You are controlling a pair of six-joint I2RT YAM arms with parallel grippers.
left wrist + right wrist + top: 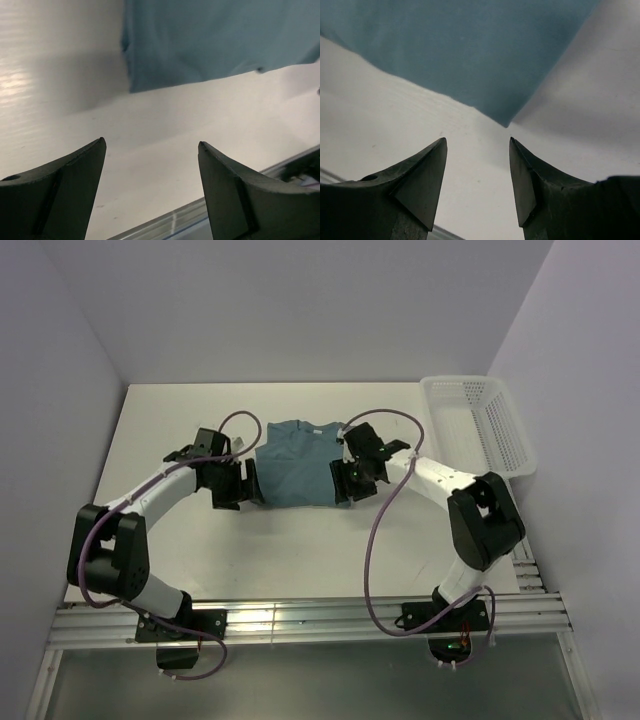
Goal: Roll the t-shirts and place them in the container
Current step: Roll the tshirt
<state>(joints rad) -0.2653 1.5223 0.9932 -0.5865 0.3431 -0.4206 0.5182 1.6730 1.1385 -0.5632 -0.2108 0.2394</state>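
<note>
— Step in hand?
— Looks like the very start of the roll. Found the teal-blue t-shirt (296,465) lying flat in the middle of the desk (180,420), collar toward 12 o'clock, hem toward 6 o'clock, sleeves apparently folded in. Not rolled at all yet.
— And the 2 tools?
— Poised at the 2 near corners of the hem: left tool (151,142) by the 7 o'clock corner, right tool (477,139) by the 5 o'clock corner. Both with jaws apart and gripping nothing. Only bare desk in each gap, with a cloth corner a little way ahead.
— Next move?
— Probably easing each tool forward and down onto the hem, pinching both corners, then turning the edge over toward 12 o'clock. Calls for even timing on both sides, to avoid a skewed roll. Thin, soft cloth by the look of it, so likely to slip or bunch unless pinched low against the desk.
— Anything else around?
— Spotted a white mesh basket (505,435) at 2 o'clock, well apart from the shirt. Also purple cables (372,530) looping off both arms, the right-hand loop hanging toward 5 o'clock.
— Anything in the way?
— Nothing seen on the cloth or along the path to 12 o'clock. Worth minding only the cable loops and the closeness of the 2 wrists to the shirt's sides.
</note>
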